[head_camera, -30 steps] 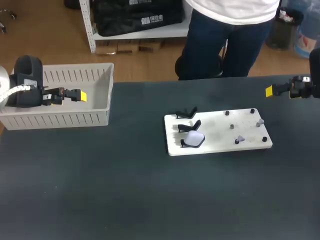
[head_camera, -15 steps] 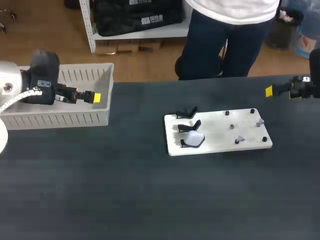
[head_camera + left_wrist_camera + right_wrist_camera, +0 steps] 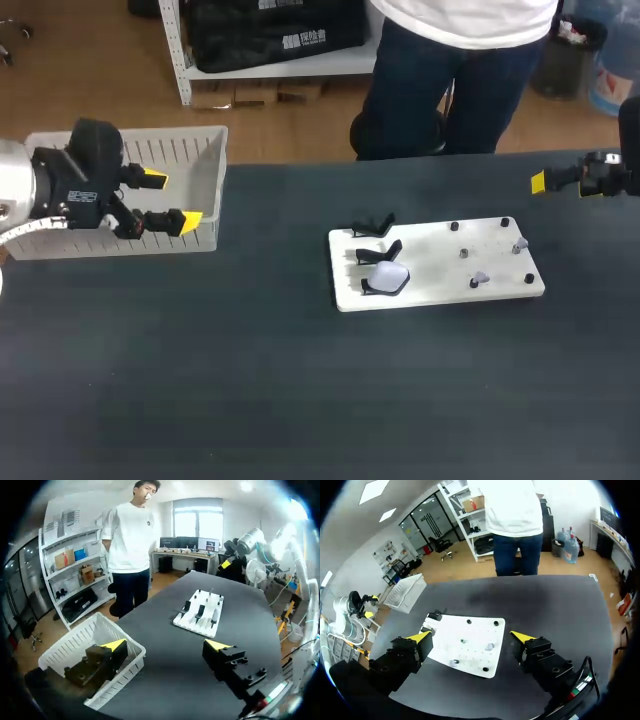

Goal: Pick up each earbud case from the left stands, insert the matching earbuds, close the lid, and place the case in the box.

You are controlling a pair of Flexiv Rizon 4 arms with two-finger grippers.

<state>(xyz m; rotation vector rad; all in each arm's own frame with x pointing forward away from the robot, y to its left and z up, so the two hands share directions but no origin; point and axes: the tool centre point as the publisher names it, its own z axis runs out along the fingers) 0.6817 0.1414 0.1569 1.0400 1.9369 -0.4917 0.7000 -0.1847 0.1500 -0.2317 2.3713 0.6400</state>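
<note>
Rounded white earbud case (image 3: 389, 275)

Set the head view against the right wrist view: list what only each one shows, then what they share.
Only the head view: the white earbud case on the black stand nearest the camera, on the white board; the wrist view does not resolve it. Only the right wrist view: both fingers of the right claw, spread wide and holding nothing; the head view catches one yellow tip at its right edge. Both: the board, the white basket, and the left claw, open by the basket.
</note>
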